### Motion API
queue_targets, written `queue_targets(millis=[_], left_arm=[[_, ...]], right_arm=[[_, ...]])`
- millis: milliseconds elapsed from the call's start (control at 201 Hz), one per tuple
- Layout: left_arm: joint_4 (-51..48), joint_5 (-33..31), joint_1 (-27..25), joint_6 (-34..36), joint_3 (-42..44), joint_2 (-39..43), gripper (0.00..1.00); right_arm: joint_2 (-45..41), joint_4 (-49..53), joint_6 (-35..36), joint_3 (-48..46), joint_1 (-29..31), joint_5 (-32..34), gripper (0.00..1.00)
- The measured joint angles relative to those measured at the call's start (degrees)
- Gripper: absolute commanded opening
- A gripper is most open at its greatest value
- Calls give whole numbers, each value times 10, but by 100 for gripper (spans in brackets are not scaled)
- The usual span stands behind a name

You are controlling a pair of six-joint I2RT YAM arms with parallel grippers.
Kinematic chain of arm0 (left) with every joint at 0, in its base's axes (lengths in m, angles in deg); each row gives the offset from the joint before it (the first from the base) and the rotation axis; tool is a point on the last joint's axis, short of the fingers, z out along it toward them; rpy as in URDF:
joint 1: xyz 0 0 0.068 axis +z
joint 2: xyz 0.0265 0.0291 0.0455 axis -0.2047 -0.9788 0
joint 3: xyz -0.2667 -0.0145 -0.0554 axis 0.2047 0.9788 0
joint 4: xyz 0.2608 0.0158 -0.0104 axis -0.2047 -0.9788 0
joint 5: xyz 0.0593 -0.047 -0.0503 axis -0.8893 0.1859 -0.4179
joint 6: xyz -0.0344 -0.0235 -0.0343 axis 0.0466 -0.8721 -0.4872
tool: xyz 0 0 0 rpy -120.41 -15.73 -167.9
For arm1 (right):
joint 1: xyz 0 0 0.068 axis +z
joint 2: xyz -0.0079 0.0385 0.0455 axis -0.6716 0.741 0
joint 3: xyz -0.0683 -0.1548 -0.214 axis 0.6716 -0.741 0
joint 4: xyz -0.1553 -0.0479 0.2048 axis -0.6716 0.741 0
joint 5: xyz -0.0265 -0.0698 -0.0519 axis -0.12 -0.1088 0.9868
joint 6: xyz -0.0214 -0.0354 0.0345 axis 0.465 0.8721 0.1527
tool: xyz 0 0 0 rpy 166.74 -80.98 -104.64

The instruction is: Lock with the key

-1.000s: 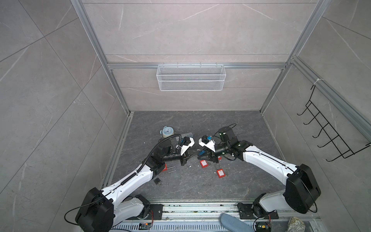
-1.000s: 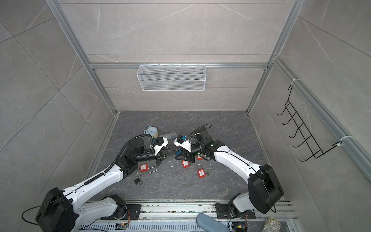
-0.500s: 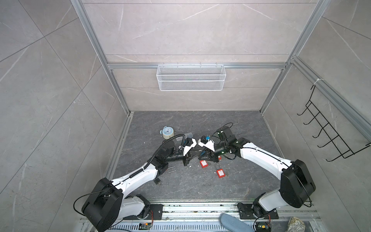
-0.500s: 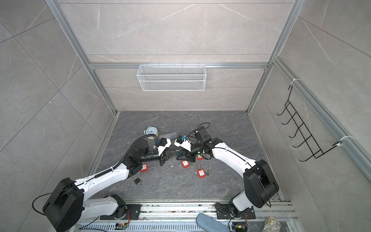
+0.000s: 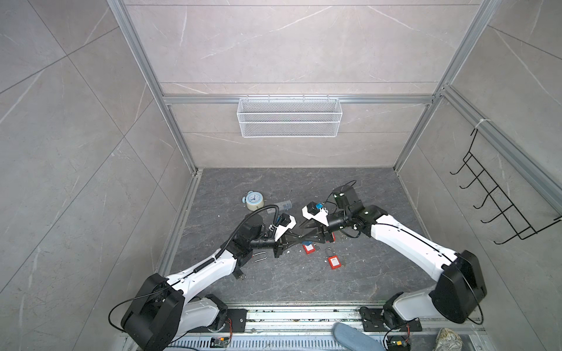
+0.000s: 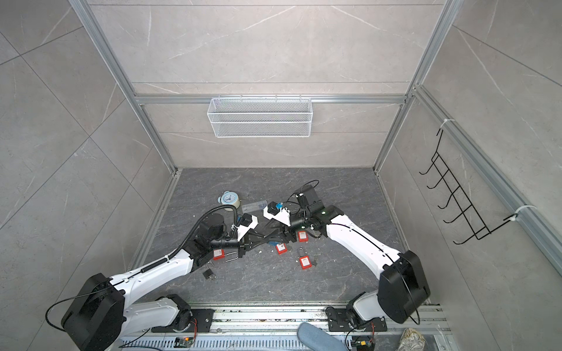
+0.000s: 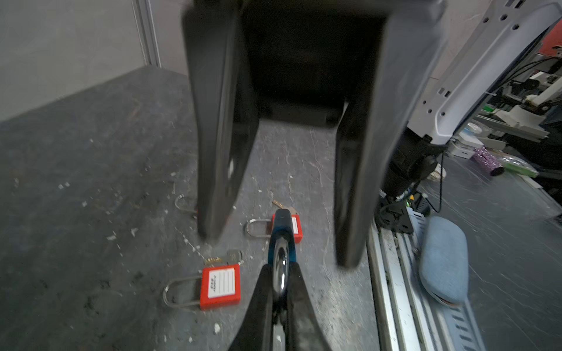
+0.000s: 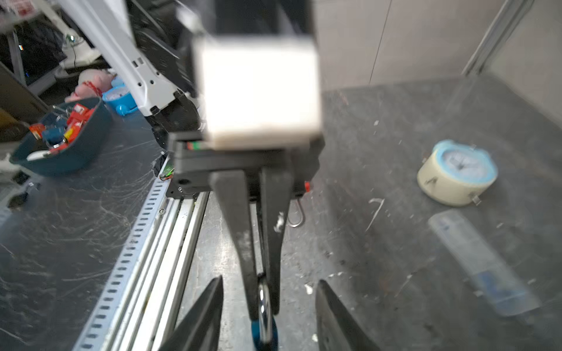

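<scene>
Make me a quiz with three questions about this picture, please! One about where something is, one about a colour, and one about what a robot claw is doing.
1. Where is the alarm clock?
A) in a gripper
B) on the floor
C) hanging on the wall

2. What colour is the padlock in the left gripper?
A) red
B) yellow
C) blue

3. How is the right gripper?
A) open
B) shut on a key
C) shut on a red padlock

Answers:
1 B: it rests on the grey floor.
2 C: the left wrist view shows its blue body.
3 A: its fingers stand wide apart on either side of the padlock.
</scene>
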Motion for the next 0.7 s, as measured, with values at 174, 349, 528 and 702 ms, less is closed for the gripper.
queue_targets(millis=[174, 349, 528, 702], left_arm=[[-45, 21, 44, -3, 1, 14, 0], [-59, 37, 47, -5, -10, 27, 0], [-66, 55, 47, -9, -16, 28, 0], [-70, 70, 47, -9, -22, 28, 0]], right_arm=[[-63, 39, 36, 0, -17, 0, 53], [-84, 82, 53, -41, -25, 13, 42], [-81, 85, 53, -103, -25, 27, 37], [-51, 72, 56, -106, -22, 23, 31]])
